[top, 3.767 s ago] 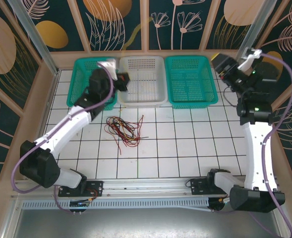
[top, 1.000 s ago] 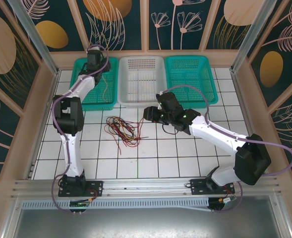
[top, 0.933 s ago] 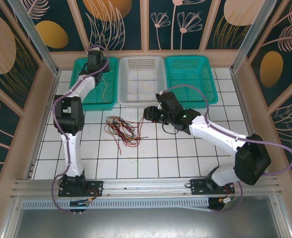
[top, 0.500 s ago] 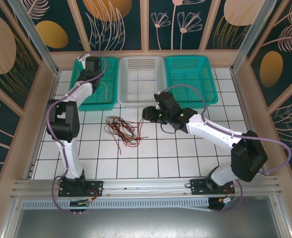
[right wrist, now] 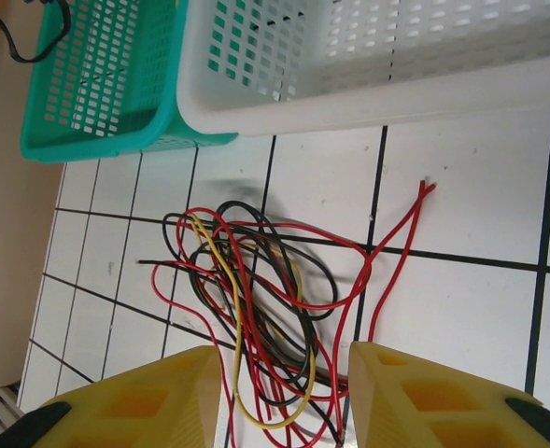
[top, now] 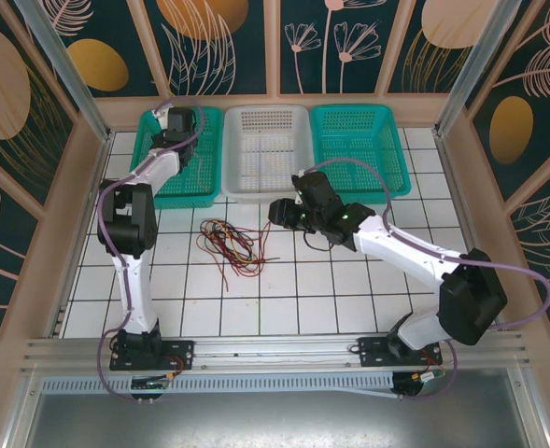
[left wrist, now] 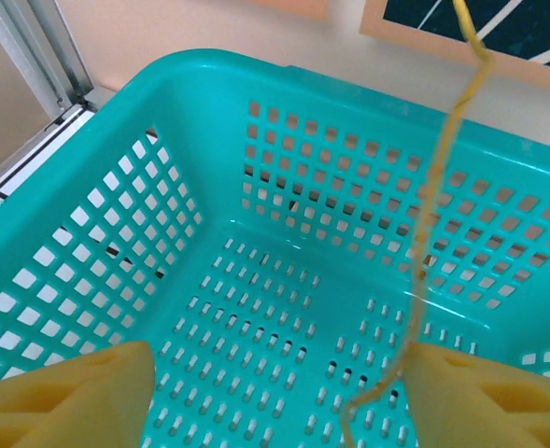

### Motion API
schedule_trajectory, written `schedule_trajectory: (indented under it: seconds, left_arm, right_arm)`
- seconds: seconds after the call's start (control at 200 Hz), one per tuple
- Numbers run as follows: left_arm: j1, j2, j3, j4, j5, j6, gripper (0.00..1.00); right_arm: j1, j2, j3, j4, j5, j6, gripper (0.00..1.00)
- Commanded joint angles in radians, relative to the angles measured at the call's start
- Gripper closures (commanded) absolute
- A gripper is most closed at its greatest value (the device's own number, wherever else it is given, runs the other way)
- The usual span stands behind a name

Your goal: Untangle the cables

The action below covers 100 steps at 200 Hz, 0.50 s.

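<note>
Over the eleven-o'clock basket (left wrist: 209,103) the left gripper (left wrist: 275,378) gapes, apparently letting a yellow cable (left wrist: 433,215) drop in, while the right gripper (right wrist: 284,373) hovers open above the tangle (right wrist: 256,299).

Probably a robotics lab cell: aluminium frame (top: 275,347), leaf-print walls (top: 349,37), gridded tabletop (top: 349,289).

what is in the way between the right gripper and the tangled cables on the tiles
Nothing visible. The right gripper hovers with jaws open just right of the cables, and only bare tiles lie between them. The white basket sits behind, off that path.
</note>
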Motion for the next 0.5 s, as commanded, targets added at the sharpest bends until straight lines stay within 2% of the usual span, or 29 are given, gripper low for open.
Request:
schedule_trajectory:
  seconds: [0.0,0.165,0.36,0.495]
  left_arm:
    - [-0.002,-0.083,0.013,-0.035,-0.02,-0.017,0.27]
    - [-0.002,-0.269,-0.09,-0.03,0.019,-0.084,0.21]
    - [-0.002,-0.485,-0.205,-0.127,0.128,-0.113,0.18]
    - [-0.002,-0.66,-0.413,-0.094,0.303,-0.145,0.21]
  right_arm:
    - [0.004,-0.024,0.018,0.03,0.024,-0.007,0.59]
    - [0.011,-0.025,-0.008,0.062,0.011,0.006,0.59]
    - [0.03,-0.019,-0.037,0.084,0.02,0.015,0.59]
    - [0.05,0.006,-0.038,0.067,0.034,0.009,0.59]
